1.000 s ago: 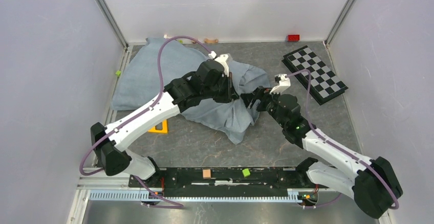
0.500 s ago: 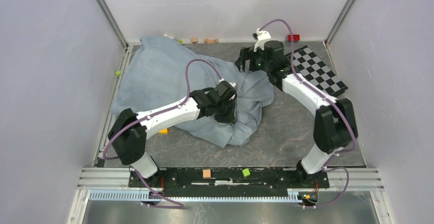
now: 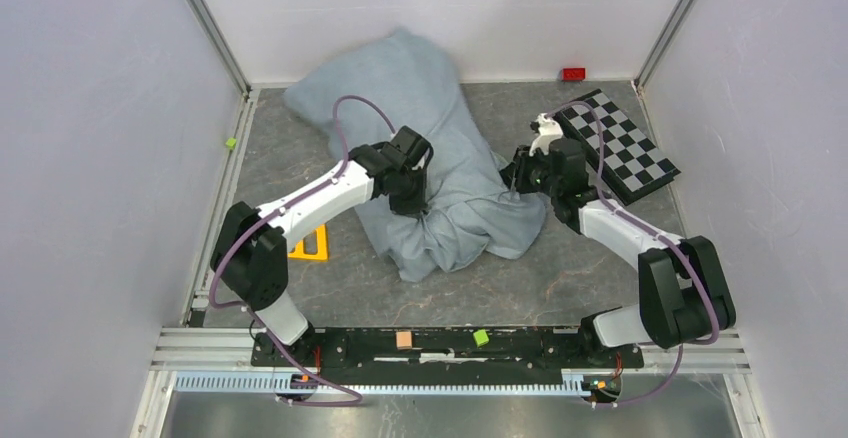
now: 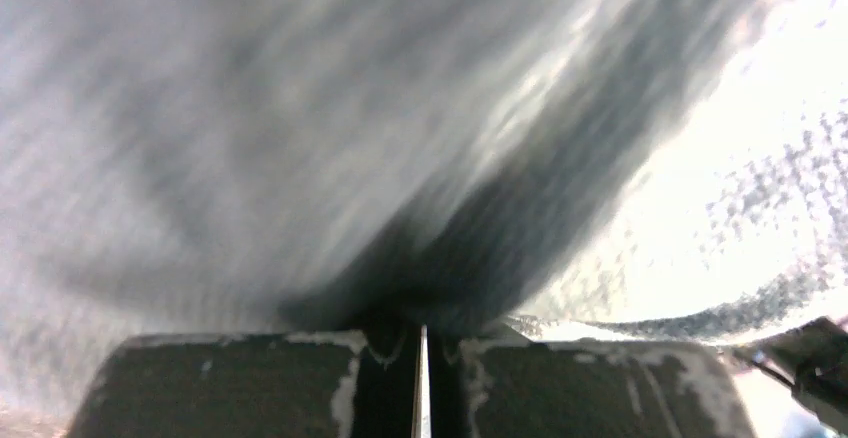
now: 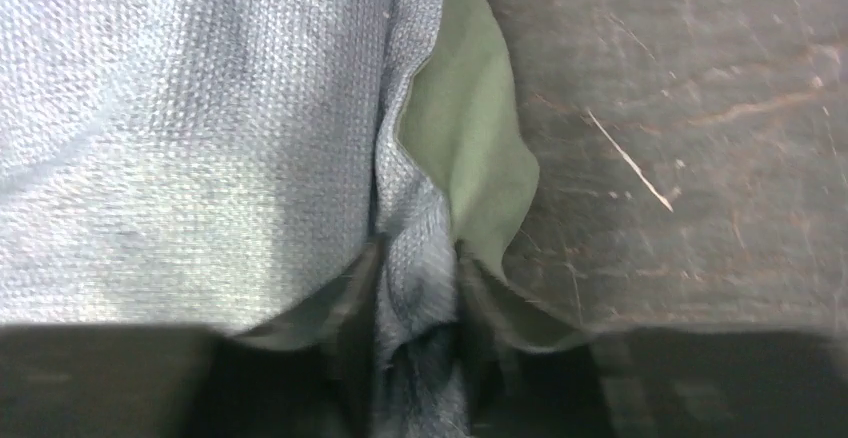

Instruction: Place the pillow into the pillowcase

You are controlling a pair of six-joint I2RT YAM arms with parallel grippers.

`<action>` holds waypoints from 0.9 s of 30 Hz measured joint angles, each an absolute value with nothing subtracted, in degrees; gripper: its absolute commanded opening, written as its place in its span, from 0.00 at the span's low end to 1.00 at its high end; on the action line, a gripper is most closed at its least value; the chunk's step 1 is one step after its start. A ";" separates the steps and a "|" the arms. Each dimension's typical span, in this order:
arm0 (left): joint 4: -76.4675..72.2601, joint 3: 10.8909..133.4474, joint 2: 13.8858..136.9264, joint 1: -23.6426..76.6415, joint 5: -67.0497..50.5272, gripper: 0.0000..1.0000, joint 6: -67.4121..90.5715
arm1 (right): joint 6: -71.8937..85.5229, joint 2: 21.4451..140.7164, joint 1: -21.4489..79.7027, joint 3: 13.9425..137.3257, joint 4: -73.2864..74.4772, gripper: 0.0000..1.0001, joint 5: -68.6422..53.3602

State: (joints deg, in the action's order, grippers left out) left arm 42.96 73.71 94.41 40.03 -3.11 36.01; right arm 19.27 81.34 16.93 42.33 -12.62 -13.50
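Pillowcase [image 3: 445, 148]: coarse-woven blue-grey cloth, plump, wrinkled, mid-table; near end crumpled. Left gripper [image 3: 415, 201] pinched tight on bunched cloth. Right gripper [image 3: 515, 180] clamps hem fold, dull green pillow showing. Far end bulges against back wall. Checkered board [image 3: 615, 145] flat, far right.
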 measured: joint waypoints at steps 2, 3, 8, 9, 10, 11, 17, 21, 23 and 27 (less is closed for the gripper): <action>44.64 76.64 95.48 38.50 -1.50 0.02 35.07 | 20.05 80.49 15.40 41.76 -11.44 0.62 -13.58; 45.34 78.22 96.07 37.95 -0.89 0.03 34.68 | 20.34 80.51 14.96 41.82 -10.94 0.73 -13.78; 47.90 80.44 96.44 37.52 -0.10 0.04 33.58 | 20.82 79.68 12.84 42.76 -6.94 0.86 -15.44; 47.97 80.42 96.25 37.52 -0.10 0.04 33.56 | 20.88 78.87 12.21 42.78 -6.22 0.87 -16.25; 47.99 80.40 95.96 37.52 -0.10 0.04 33.54 | 21.15 77.67 11.55 42.74 -5.37 0.87 -17.26; 48.01 80.31 95.53 37.52 -0.12 0.04 33.39 | 21.45 76.34 10.83 42.57 -4.91 0.86 -18.28; 48.01 80.29 93.45 37.52 -0.14 0.04 33.19 | 23.79 69.80 7.55 39.33 -6.79 0.80 -24.67; 47.97 80.20 92.82 37.50 -0.23 0.07 33.19 | 23.81 71.16 7.38 38.65 -6.85 0.81 -26.87; 47.92 80.09 92.05 37.50 -0.30 0.11 33.19 | 23.31 71.83 7.38 38.24 -6.87 0.76 -27.42; 47.86 79.99 88.68 37.34 -1.72 0.33 33.17 | 22.72 74.28 7.03 38.00 -8.47 0.55 -30.39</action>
State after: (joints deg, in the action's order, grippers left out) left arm 47.86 79.99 88.68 37.34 -1.72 33.17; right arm 22.72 74.28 7.03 38.00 -8.47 -30.39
